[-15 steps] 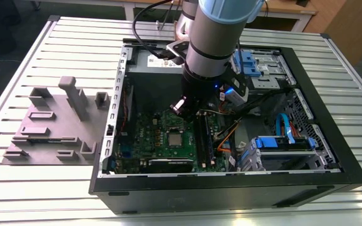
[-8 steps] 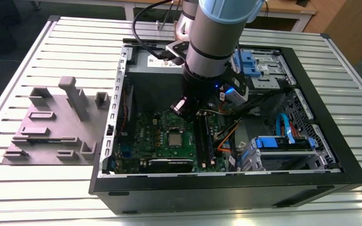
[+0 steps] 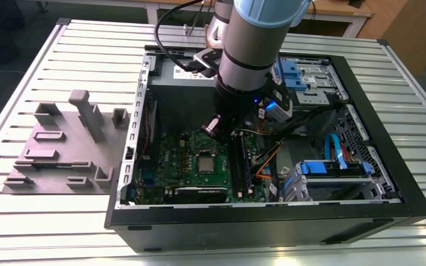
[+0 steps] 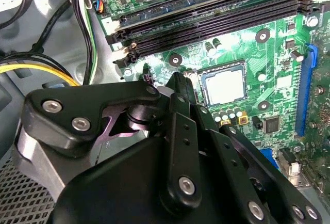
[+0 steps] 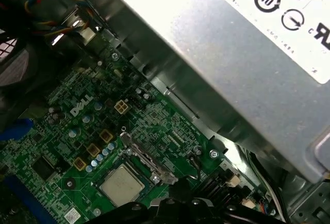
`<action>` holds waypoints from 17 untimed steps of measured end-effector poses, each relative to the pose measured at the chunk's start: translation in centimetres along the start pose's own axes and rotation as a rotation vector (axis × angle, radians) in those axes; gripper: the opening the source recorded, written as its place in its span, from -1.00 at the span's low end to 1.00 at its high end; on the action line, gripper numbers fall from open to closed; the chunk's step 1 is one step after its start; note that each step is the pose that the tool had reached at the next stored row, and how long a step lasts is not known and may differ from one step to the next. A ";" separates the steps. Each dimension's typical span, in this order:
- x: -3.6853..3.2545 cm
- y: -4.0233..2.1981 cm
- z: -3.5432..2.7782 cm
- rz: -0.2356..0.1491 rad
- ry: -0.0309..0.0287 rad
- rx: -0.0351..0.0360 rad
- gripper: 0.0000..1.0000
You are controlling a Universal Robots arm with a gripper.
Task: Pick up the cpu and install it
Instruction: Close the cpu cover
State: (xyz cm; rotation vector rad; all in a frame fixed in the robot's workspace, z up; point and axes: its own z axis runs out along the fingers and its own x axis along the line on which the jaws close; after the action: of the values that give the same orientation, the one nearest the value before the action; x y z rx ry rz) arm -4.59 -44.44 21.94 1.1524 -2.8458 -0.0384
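One gripper (image 4: 178, 82) here, hanging low inside the case (image 3: 390, 208) over the board (image 3: 191, 166), just beside the cpu (image 4: 223, 86). Its jaws are fully shut, and I can't make out anything held in it. The cpu looks like it's already lying flat in the socket (image 5: 147, 157) in both wrist views, silvery top up, with the RAM slots (image 4: 216, 15) near one side and the grey power supply (image 5: 247, 64) looming further out. Handling-wise I'd guess it's super light, stiff and flat, with a slick metal lid, and delicate underneath, so don't squeeze hard or let it tilt. Best hold is by two opposite edges, kept level. Cables (image 3: 331, 141) are bundled toward the exterior view's right.
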 end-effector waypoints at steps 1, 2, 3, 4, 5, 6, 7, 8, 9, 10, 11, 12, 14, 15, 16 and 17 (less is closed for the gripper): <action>0.00 0.00 0.00 -0.001 0.0000 0.0001 -0.80; -0.01 -0.01 0.00 -0.003 0.0002 0.0001 -0.80; -0.04 -0.05 0.00 -0.007 0.0004 0.0003 -0.80; -0.08 -0.08 0.00 -0.011 0.0005 0.0005 -0.80; -0.12 -0.13 -0.01 -0.015 0.0007 0.0007 -0.80; -0.16 -0.17 -0.01 -0.020 0.0008 0.0010 -0.80; -0.17 -0.17 -0.01 -0.022 0.0010 0.0012 -0.80; -0.17 -0.17 -0.02 -0.022 0.0011 0.0013 -0.80; -0.17 -0.17 -0.02 -0.022 0.0011 0.0013 -0.80; -0.17 -0.18 -0.02 -0.022 0.0011 0.0013 -0.80; -0.17 -0.18 -0.02 -0.023 0.0011 0.0013 -0.80; -0.17 -0.18 -0.02 -0.027 0.0014 0.0016 -0.80; -0.16 -0.19 -0.02 -0.050 0.0026 0.0029 -0.80; -0.16 -0.19 -0.01 -0.064 0.0032 0.0036 -0.80; -0.16 -0.20 0.00 -0.079 0.0039 0.0045 -0.80; -0.16 -0.19 -0.01 -0.094 0.0048 0.0053 -0.80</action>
State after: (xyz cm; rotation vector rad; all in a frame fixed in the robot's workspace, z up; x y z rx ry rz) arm -4.34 -44.47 21.93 1.2847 -2.7873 -0.0331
